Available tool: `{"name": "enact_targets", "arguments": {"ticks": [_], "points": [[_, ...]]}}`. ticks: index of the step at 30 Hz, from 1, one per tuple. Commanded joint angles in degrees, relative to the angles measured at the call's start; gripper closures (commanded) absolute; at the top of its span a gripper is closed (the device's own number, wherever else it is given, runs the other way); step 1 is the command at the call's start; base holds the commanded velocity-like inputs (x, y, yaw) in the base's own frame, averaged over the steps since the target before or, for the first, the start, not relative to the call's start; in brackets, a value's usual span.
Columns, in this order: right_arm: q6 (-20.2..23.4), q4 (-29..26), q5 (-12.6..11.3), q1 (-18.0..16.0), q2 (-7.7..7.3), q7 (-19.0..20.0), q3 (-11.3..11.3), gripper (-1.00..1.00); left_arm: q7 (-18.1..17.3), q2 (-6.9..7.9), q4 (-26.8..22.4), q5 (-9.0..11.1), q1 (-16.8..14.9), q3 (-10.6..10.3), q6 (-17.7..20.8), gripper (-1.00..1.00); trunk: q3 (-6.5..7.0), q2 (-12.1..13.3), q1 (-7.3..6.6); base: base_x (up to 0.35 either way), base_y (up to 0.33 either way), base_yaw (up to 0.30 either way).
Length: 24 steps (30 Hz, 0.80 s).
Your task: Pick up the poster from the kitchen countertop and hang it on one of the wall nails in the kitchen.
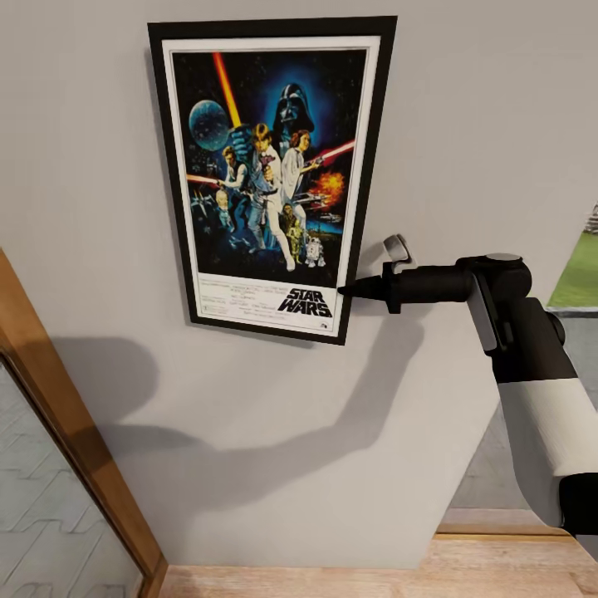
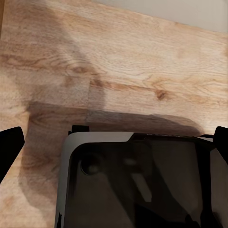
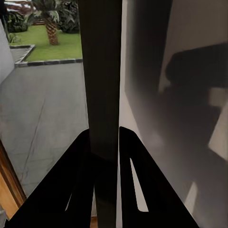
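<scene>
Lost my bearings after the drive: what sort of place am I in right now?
Probably indoors in a house, at a wall beside an opening to outdoors: plain grey wall behind the poster, wooden floor, and lawn with paving beyond.

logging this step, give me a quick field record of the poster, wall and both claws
poster: Star Wars poster in black frame, held just off the grey wall, slightly tilted
hanging nail: not visible, cannot tell if it is hooked
right claw: right claw at the poster's lower right edge, fingers closed on the frame edge in the wrist view
left claw: left claw fingertips far apart at the picture's sides, pointing down at the wooden floor, holding nothing
outside: lawn visible past the wall's right edge
</scene>
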Motion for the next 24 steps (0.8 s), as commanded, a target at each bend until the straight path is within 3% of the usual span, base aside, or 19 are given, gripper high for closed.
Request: {"name": "enact_targets", "arguments": {"ticks": [1,24], "points": [[0.60,0.01,-0.34,-0.06,-0.06,-0.08,0.11,1.00,-0.41,-0.03,-0.06,-0.04,-0.01,0.34,0.03,-1.00,-0.12,-0.12,0.04,0.000,0.000,0.000],[0.39,1.46,-0.11,-0.06,-0.03,-0.43,0.20,1.00,-0.32,-0.08,-0.10,-0.04,-0.01,0.34,-0.03,-1.00,-0.12,-0.12,0.04,0.000,0.000,0.000]]}}
